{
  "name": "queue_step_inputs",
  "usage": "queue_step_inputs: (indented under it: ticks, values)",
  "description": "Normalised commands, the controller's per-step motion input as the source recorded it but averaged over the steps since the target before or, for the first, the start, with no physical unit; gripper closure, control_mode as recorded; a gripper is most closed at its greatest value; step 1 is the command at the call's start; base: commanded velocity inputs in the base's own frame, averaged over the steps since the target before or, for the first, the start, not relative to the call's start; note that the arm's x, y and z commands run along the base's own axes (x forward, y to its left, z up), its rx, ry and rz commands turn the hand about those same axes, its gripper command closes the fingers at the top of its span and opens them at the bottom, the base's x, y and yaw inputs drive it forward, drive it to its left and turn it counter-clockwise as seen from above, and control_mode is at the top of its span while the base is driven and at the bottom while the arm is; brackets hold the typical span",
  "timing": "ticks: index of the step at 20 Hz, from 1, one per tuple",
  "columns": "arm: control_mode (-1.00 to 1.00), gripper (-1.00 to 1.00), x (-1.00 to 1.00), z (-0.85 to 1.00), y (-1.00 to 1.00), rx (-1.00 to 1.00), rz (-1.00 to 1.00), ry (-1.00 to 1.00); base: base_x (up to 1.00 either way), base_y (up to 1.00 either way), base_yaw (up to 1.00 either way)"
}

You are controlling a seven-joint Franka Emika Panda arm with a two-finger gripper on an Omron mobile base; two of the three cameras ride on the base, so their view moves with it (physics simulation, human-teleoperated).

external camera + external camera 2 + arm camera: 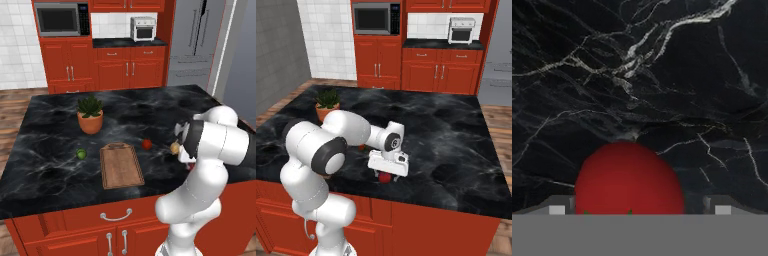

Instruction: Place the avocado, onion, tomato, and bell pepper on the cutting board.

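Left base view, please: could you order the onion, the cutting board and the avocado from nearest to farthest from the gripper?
1. onion: right beside the gripper, just to its left in the picture.
2. cutting board: in the middle, further left.
3. avocado: beyond the board's left edge, farthest.

A potted plant (90, 115) stands on the black marble counter (50, 125).

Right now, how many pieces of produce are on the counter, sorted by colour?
Red: 2 (red vegetable, second red vegetable)
Green: 1 (avocado)
Tan: 1 (onion)
Total: 4
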Motion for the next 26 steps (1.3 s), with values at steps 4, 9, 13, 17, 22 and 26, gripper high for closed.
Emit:
queue_step_inputs:
  ticks: [4, 9, 13, 17, 22, 26]
  values:
    - [-1.0, -1.0, -0.17, 0.0, 0.0, 0.01, 0.0, 0.0, 0.0, 0.0, 0.0]
    - [-1.0, 1.0, 0.0, -0.01, 0.06, 0.0, 0.0, 0.0, 0.0, 0.0, 0.0]
    - [-1.0, 1.0, 0.0, 0.0, 0.0, 0.0, 0.0, 0.0, 0.0, 0.0, 0.0]
    - [-1.0, 1.0, 0.0, 0.04, 0.0, 0.0, 0.0, -0.03, 0.0, 0.0, 0.0]
    - [-1.0, 1.0, -0.14, 0.47, 0.22, -0.01, 0.06, -0.1, 0.0, 0.0, 0.0]
    - [-1.0, 1.0, -0.15, 0.69, 0.58, -0.03, 0.08, -0.1, 0.0, 0.0, 0.0]
